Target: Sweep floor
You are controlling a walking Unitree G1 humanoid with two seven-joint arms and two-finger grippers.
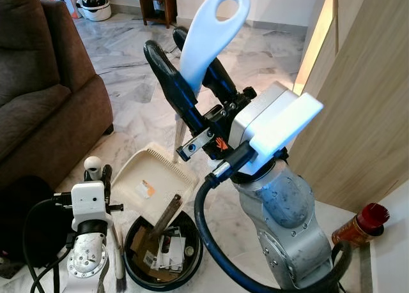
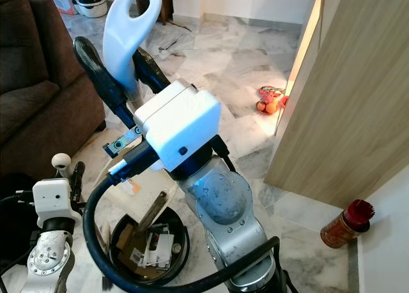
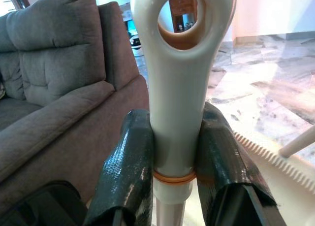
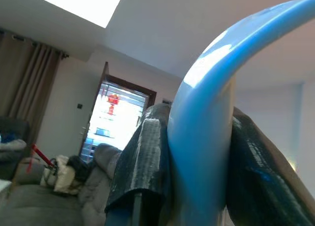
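Indoors on a marble floor (image 1: 255, 57), a brown sofa (image 1: 45, 95) fills the left side. Just beside it, the left gripper (image 3: 174, 152) pinches a pale handle (image 3: 179, 88), fingers (image 3: 125, 172) pressed against its sides. Near the sofa's base, a cream dustpan (image 1: 150, 178) hangs above the floor, its near edge touching a black bin (image 1: 163, 255) holding paper scraps. Further right, the raised right gripper (image 1: 192, 73) clamps a light blue looped handle (image 1: 211, 34). A wooden panel (image 1: 364, 114) stands at right, with a red-capped bottle (image 1: 361, 226) near its foot.
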